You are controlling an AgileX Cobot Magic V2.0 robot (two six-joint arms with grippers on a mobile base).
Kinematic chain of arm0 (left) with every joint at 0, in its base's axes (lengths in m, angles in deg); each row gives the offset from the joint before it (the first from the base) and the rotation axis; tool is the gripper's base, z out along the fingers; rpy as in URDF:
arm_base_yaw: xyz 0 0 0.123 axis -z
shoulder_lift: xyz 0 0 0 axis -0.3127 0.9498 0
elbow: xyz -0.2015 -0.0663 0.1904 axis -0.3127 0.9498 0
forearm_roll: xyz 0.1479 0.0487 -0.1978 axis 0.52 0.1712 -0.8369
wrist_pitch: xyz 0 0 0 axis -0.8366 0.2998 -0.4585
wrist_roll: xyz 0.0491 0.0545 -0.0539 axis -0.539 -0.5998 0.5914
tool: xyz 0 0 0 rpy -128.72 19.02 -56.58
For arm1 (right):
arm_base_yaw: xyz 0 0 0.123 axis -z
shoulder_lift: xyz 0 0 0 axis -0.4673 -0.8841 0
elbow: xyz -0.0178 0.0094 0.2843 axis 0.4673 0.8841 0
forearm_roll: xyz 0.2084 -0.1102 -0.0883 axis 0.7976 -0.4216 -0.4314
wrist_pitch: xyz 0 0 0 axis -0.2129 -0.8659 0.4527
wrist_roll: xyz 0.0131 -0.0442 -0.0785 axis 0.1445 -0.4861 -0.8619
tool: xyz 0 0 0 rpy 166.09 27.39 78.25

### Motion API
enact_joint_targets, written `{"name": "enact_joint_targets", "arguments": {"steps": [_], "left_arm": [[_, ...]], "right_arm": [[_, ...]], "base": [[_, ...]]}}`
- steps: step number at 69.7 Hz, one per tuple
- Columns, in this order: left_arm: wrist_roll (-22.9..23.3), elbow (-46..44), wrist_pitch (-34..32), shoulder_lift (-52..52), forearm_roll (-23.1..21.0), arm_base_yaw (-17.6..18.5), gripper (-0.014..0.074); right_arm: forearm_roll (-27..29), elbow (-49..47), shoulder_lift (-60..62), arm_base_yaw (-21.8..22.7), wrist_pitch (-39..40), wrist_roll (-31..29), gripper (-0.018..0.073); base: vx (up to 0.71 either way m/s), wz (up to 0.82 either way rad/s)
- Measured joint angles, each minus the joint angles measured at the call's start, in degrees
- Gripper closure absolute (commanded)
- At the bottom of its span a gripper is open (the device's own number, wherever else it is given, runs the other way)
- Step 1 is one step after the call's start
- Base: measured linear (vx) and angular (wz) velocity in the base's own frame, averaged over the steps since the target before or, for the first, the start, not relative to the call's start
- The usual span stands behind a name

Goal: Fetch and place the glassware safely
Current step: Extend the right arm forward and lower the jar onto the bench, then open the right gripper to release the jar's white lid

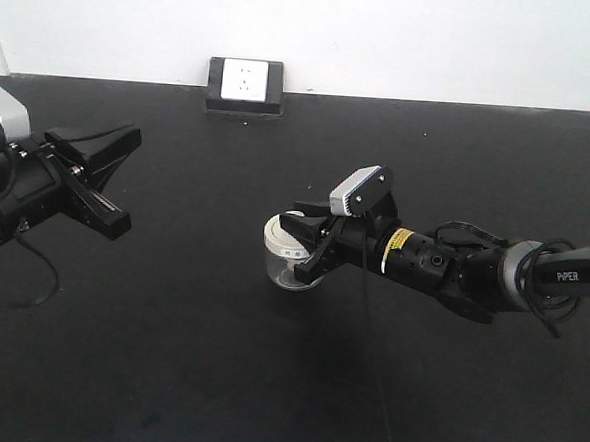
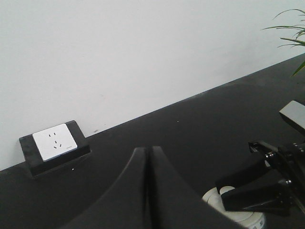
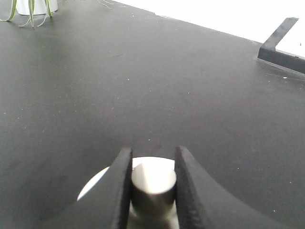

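- My right gripper (image 3: 152, 183) is clamped on the jar's (image 1: 291, 251) lid knob (image 3: 153, 183).
- My left gripper (image 2: 148, 164) is pressed closed, holding nothing, well apart from it.

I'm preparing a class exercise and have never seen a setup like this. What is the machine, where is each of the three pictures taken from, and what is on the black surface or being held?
It is a robot with two arms, each ending in a two-fingered gripper. One picture looks at the black table from the front; the other two come from cameras on the wrists. The right gripper is closed on the knob of a glass jar's white lid. The left gripper is shut and holds nothing. A wall socket sits at the table's far edge.
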Motion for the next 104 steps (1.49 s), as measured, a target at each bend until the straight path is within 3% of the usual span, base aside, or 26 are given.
{"name": "enact_joint_targets", "arguments": {"steps": [13, 21, 38, 57, 78, 85, 98, 104], "left_arm": [[0.0, 0.0, 0.0, 0.0, 0.0, 0.0, 0.0603], [0.0, 0.0, 0.0, 0.0, 0.0, 0.0, 0.0603], [0.0, 0.0, 0.0, 0.0, 0.0, 0.0, 0.0603], [0.0, 0.0, 0.0, 0.0, 0.0, 0.0, 0.0603], [0.0, 0.0, 0.0, 0.0, 0.0, 0.0, 0.0603], [0.0, 0.0, 0.0, 0.0, 0.0, 0.0, 0.0603], [0.0, 0.0, 0.0, 0.0, 0.0, 0.0, 0.0603], [0.0, 0.0, 0.0, 0.0, 0.0, 0.0, 0.0603]], "right_arm": [[0.0, 0.0, -0.1, 0.0, 0.1, 0.1, 0.0004], [0.0, 0.0, -0.1, 0.0, 0.1, 0.1, -0.0162], [-1.2, 0.0, 0.8, 0.0, -0.3, 0.3, -0.0153], [-1.2, 1.0, 5.4, 0.0, -0.3, 4.2, -0.0083], [-1.3, 8.9, 17.3, 0.0, -3.3, 4.7, 0.0057], [-1.3, 11.4, 22.9, 0.0, -6.5, 4.8, 0.016], [-1.3, 13.5, 36.2, 0.0, -16.3, 7.7, 0.0484], [-1.3, 13.7, 41.8, 0.0, -21.0, 8.9, 0.0573]], "base": [[0.0, 0.0], [0.0, 0.0], [0.0, 0.0], [0.0, 0.0], [0.0, 0.0], [0.0, 0.0], [0.0, 0.0], [0.0, 0.0]]}}
